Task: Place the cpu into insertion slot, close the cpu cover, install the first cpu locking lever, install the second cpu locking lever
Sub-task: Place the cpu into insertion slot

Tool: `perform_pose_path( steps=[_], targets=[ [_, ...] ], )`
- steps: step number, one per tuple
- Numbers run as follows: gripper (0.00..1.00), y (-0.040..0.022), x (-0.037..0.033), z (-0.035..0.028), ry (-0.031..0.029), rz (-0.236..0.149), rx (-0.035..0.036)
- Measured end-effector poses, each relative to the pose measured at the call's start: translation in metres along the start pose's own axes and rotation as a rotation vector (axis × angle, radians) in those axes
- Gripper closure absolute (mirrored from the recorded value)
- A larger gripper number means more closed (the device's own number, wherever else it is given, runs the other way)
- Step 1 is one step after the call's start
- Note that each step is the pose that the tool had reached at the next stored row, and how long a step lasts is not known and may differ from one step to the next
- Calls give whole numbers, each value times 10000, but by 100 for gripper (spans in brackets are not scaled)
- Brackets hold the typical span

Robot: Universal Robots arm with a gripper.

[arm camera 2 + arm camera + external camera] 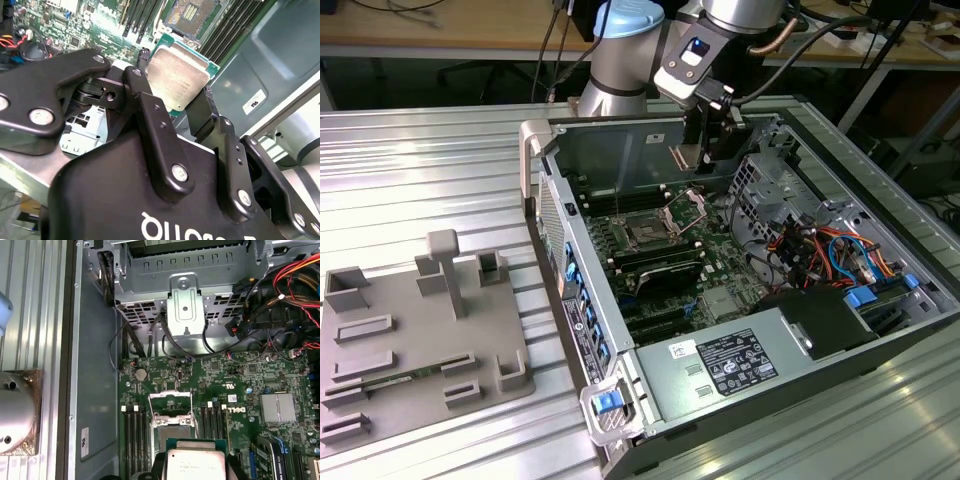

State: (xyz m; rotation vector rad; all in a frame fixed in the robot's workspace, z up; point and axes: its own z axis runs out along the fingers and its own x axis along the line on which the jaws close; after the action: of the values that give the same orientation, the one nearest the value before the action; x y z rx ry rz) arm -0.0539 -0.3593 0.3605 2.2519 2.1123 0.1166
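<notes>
My gripper [170,86] is shut on the cpu [177,75], a flat square chip with a silver-grey top and green edge, pinched between the two black fingers [150,125]. In the exterior view the gripper [705,150] hangs above the back of the open computer case. The insertion slot [645,232] lies bare on the green motherboard [225,380], below and ahead of the chip. The cpu cover [171,402] stands swung up at the slot's far edge. In the first wrist view the cpu [195,462] overlaps the near edge of the insertion slot [172,426].
Black memory slots [134,440] flank the socket on both sides. A metal drive cage [185,310] with black cables, orange and red wires [820,245] and a power supply [720,365] crowd the case. A grey fixture plate [410,340] lies at the exterior view's left.
</notes>
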Motion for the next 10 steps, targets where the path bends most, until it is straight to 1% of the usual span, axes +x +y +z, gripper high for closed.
perform_pose_path(
  steps=[10],
  targets=[
    [45,0,0,1,-9,97,-3]
  ],
)
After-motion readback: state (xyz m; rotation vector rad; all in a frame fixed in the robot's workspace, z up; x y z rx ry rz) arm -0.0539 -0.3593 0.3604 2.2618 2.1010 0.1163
